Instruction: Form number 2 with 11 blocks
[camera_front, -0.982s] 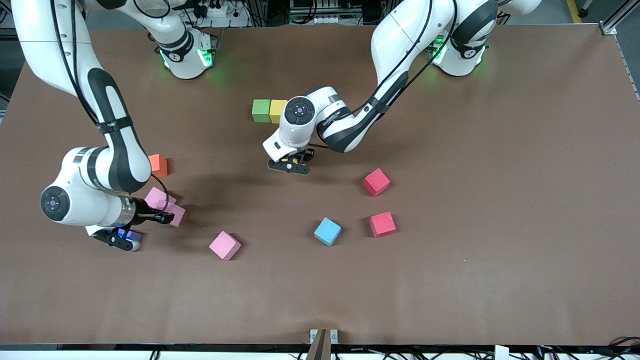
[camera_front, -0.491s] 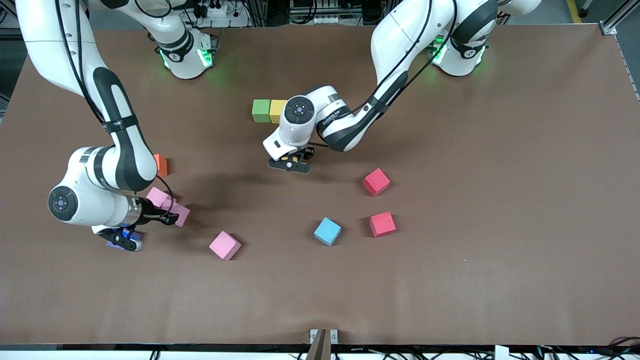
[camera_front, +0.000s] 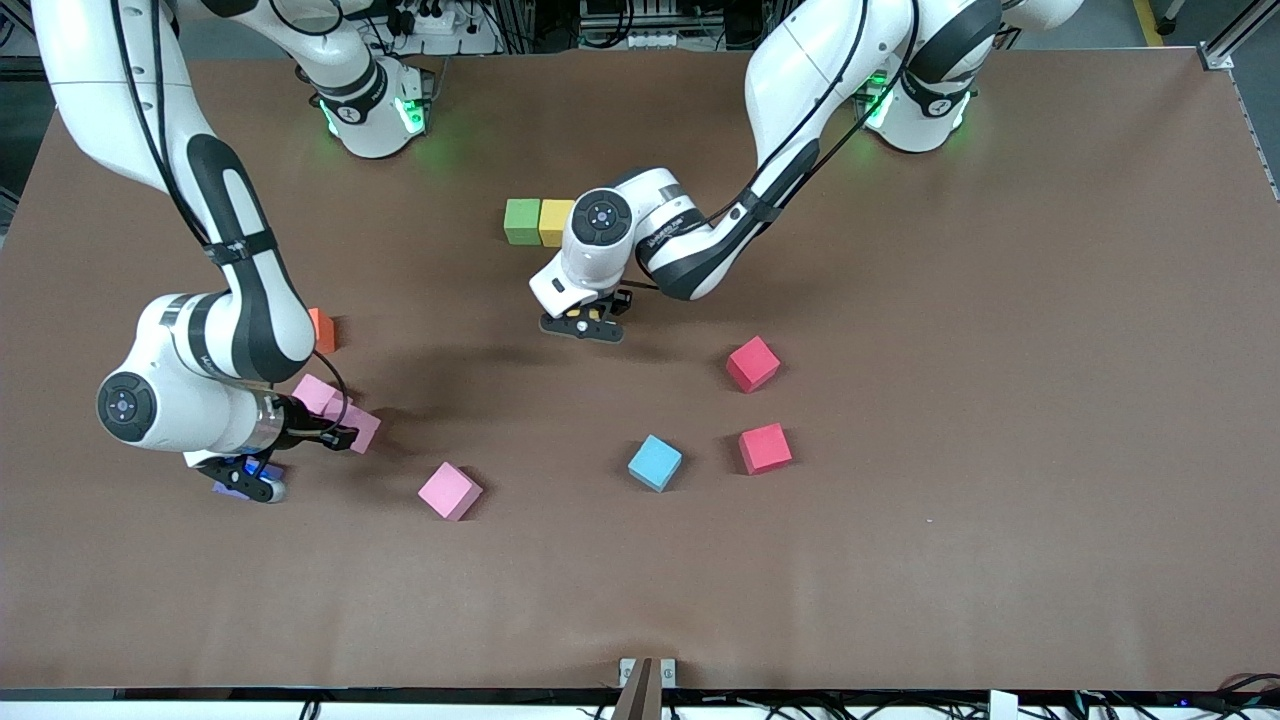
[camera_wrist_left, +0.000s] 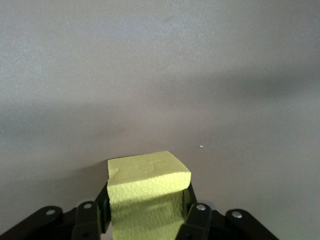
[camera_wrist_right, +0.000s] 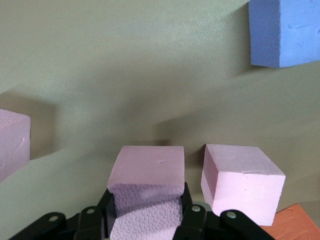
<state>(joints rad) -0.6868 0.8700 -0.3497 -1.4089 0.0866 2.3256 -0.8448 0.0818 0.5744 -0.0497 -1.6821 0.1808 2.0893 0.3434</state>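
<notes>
Clenched on a yellow foam cube (camera_wrist_left: 149, 167), our left gripper (camera_wrist_left: 147, 215) has crept up the front frame's middle toward the green cube (camera_front: 521, 221) and yellow cube (camera_front: 553, 221) that start the number 2. We judge placement comes next. Lower in the frame, toward the right arm's end, our right gripper (camera_wrist_right: 145, 215) grips a pink foam cube (camera_wrist_right: 146, 162), barely shifted.

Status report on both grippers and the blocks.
Left gripper shut on yellow block, over table. Right gripper shut on pink block. Green-yellow pair placed. Nothing blocking.
</notes>
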